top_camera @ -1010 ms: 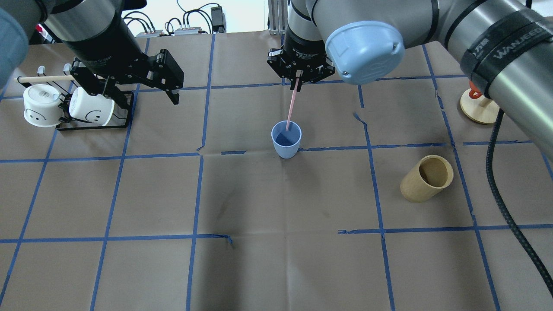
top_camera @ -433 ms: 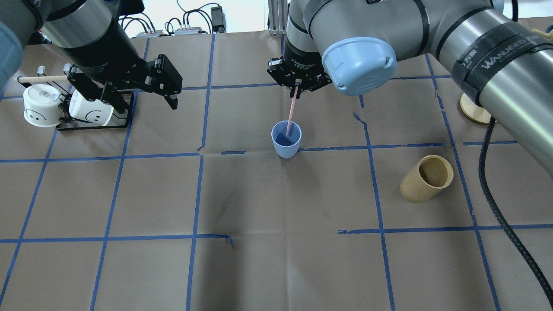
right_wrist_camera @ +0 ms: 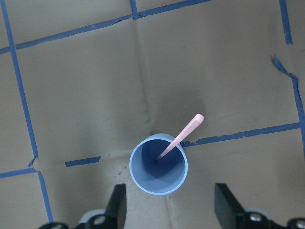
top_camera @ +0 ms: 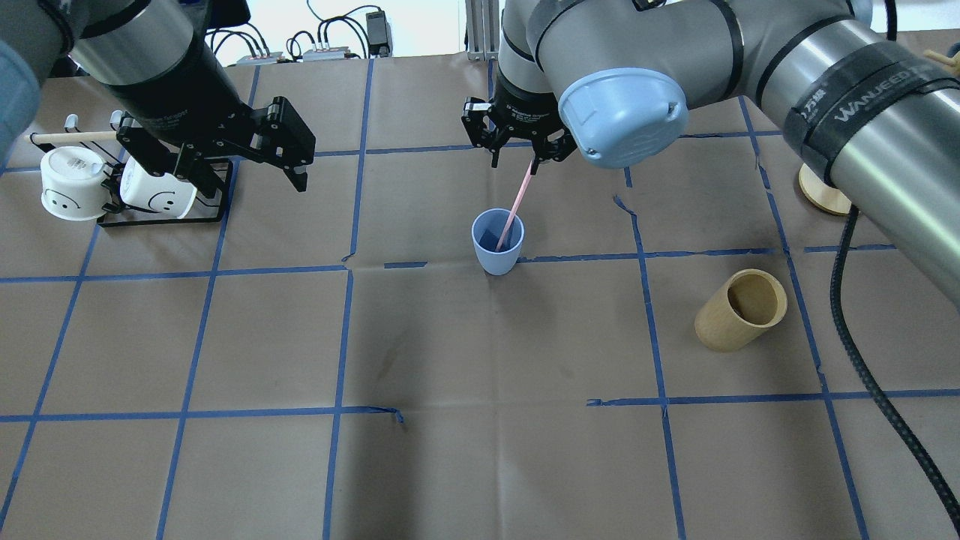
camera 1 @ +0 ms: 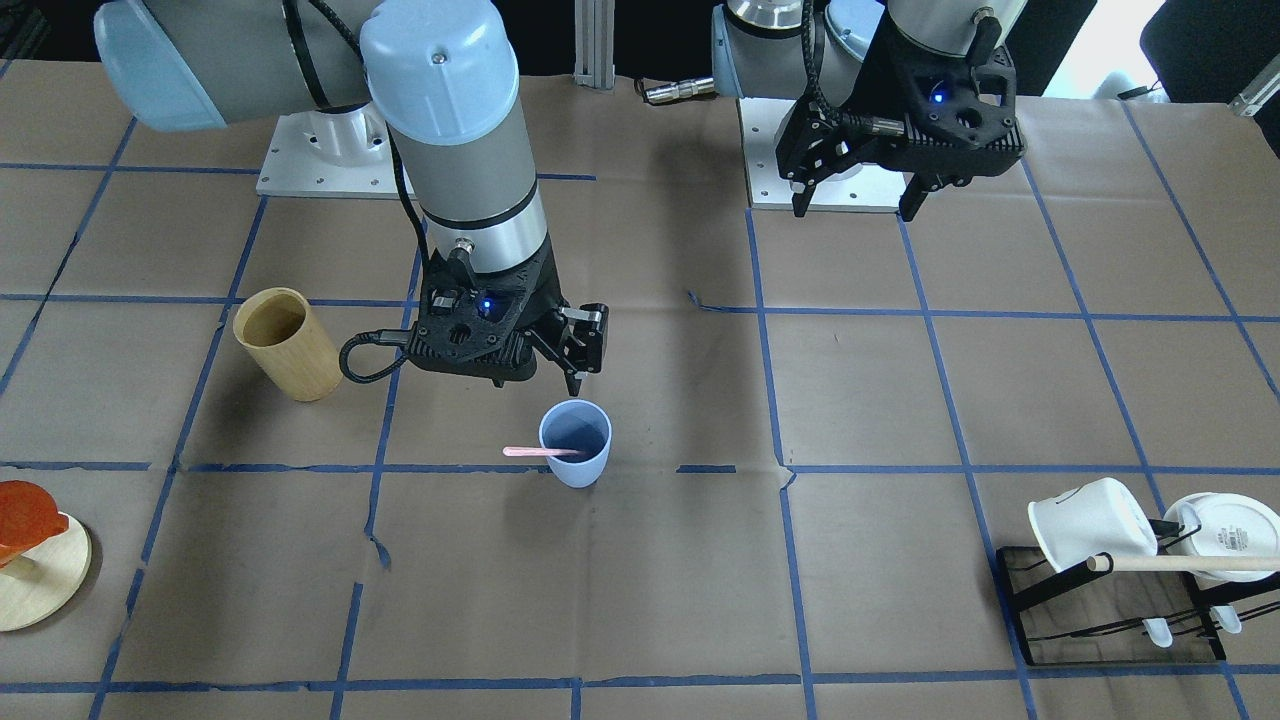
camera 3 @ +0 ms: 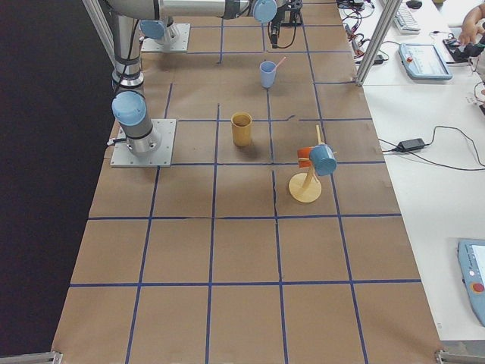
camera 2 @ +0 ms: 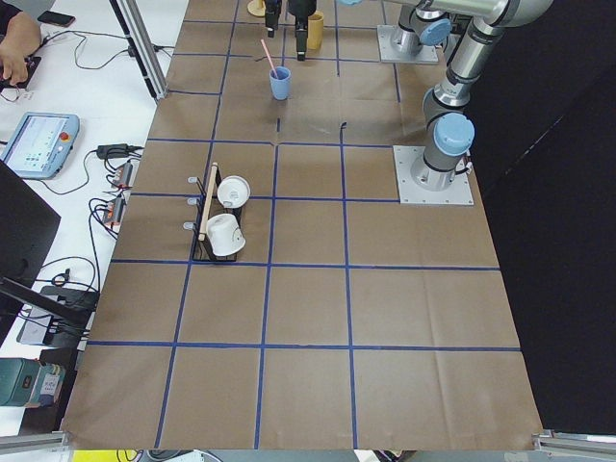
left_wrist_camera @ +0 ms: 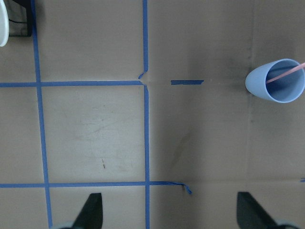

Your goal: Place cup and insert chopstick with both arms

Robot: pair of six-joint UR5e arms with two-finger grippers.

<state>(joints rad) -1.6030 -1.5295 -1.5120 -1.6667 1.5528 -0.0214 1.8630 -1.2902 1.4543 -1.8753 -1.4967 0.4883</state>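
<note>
In the front-facing view the cup (camera 1: pixel 577 462) is standing upright near the middle of the worktop (camera 1: pixel 900 400). The chopstick (camera 1: pixel 535 452) is resting in it, with its lower end down inside and its upper end leaning out over the rim toward the robot's right. The right fingers (camera 1: pixel 581 350) are hanging spread just behind the cup on the robot's side, gripping nothing. The left fingers (camera 1: pixel 908 200) are hovering wide apart and empty, well off by their own base. In the overhead view the stick's long axis is slanting from the cup up toward the right fingers, and its top is showing close by one fingertip. That view is not showing whether they touch. The wooden holder (top_camera: pixel 741 310) is standing well apart on the right, and the mug rack (top_camera: pixel 161 220) is sitting far to the left. In the right wrist view both fingers are flanking the cup with clear gaps, and the stick is pointing away between them, touching neither. In the left wrist view the cup is sitting at the far edge, well away from that arm. The right arm is the nearer one, so its way out probably lies straight up, clear of the leaning top.
</note>
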